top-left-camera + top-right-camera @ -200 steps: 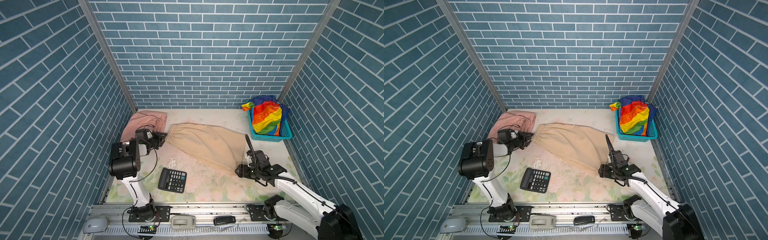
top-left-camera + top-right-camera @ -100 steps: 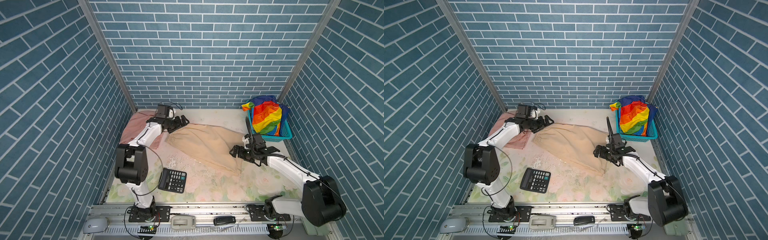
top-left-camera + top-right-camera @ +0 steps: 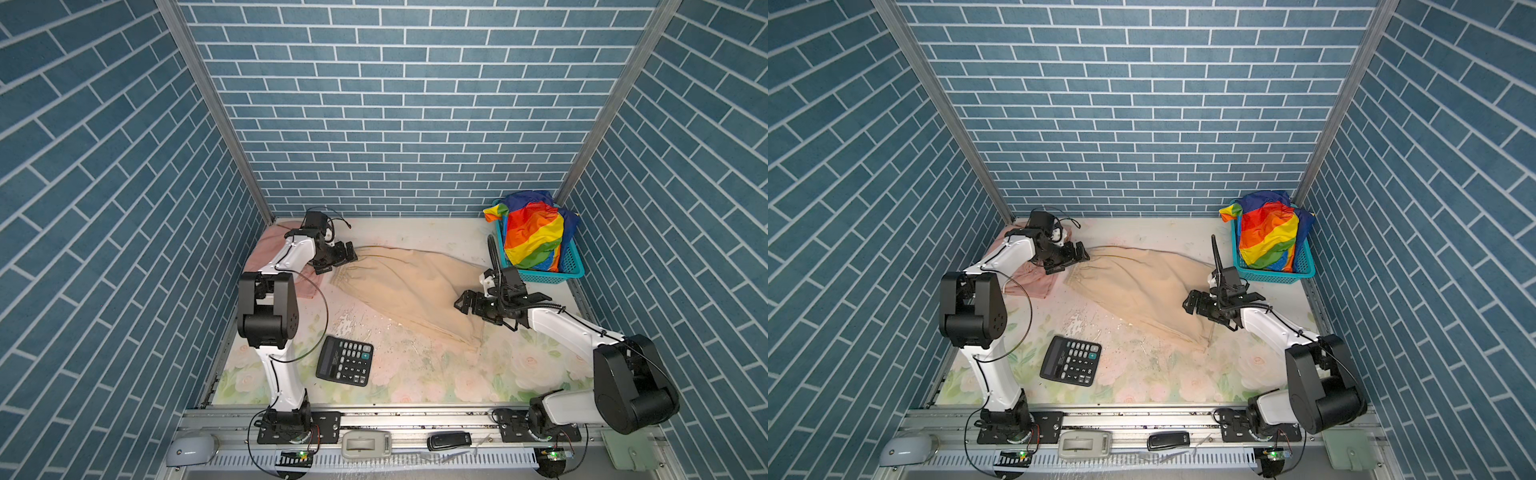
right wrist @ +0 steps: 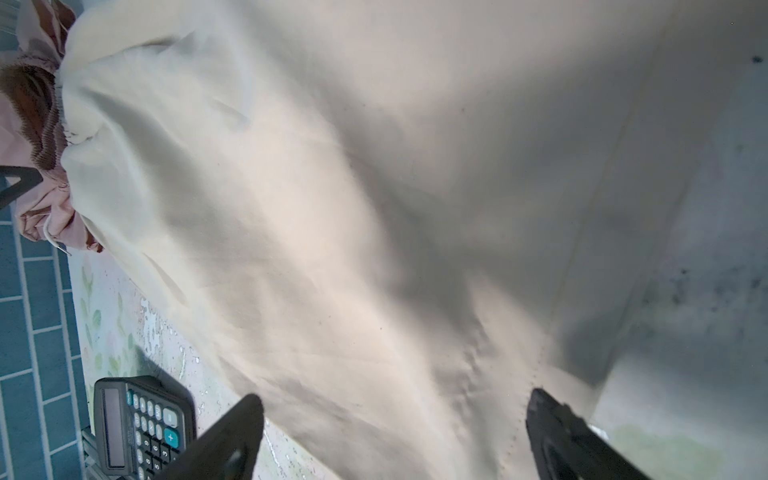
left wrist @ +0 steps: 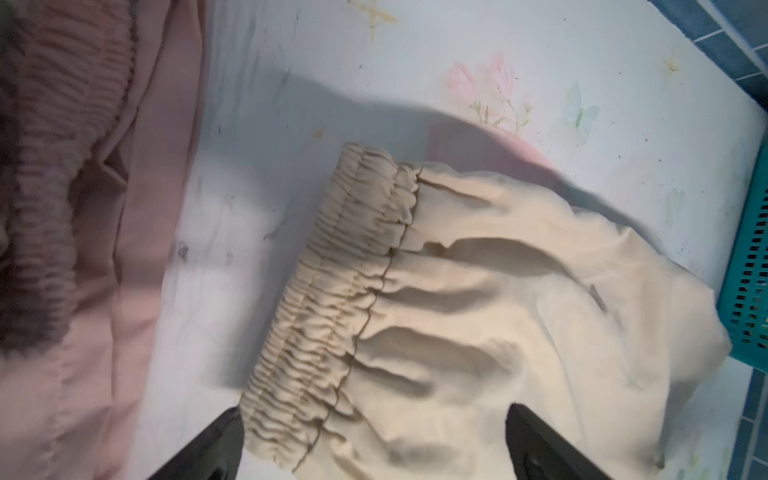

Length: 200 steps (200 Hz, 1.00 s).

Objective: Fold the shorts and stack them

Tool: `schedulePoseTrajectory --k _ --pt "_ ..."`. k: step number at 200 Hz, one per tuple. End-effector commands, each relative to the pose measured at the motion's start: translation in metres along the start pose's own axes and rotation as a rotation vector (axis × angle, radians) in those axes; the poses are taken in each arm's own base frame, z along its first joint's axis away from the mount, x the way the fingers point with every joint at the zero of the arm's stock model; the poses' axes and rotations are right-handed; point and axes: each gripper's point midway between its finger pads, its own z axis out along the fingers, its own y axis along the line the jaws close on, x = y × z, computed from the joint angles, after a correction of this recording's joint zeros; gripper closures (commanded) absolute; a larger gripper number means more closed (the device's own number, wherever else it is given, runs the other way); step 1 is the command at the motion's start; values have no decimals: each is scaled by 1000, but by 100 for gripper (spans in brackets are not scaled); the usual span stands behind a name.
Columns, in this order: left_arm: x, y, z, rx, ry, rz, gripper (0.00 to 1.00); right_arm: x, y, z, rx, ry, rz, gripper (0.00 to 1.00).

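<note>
Both top views: beige shorts (image 3: 409,286) flat, hem end near teal basket (image 3: 571,266), long axis slanting away from basket to waistband. At waistband end, farthest from basket: left gripper (image 3: 349,254), jaws apart, empty. Over hem end, nearer basket: right gripper (image 3: 1192,305), jaws apart, empty. Inside basket: rainbow shorts (image 3: 534,232).
Left wrist view: waistband (image 5: 332,291) corner between spread fingers (image 5: 216,449).
Right wrist view: hem seam between spread fingers (image 4: 232,432).
Likely next: one grip per end.

Robot lab test booth.
Blue brick-print wall panels (image 3: 395,104) and metal corner posts (image 3: 211,95) enclose a floral-covered table (image 3: 415,386); white-and-black robot arms (image 3: 284,374) bolt to a metal rail (image 3: 415,419).
</note>
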Motion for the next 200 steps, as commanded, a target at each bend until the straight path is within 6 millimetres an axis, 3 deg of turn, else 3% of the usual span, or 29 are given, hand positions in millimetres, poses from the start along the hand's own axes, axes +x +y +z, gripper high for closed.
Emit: schedulePoseTrajectory --k 1,45,111,131,173,200 --pt "16 10 23 -38 94 51 0 2 -2 1 -16 6 16 1" --pt "6 10 35 -45 113 111 6 7 -8 -7 -10 -10 21 1" --pt "29 18 67 -88 248 149 5 10 -16 -10 -2 -24 35 1" --pt "35 18 72 -87 273 147 17 9 -18 -10 1 -24 40 1" --pt "46 20 82 -147 303 184 66 6 -18 -11 -5 -36 43 1" --pt "48 10 85 -104 304 166 73 5 -20 -11 0 -41 47 1"
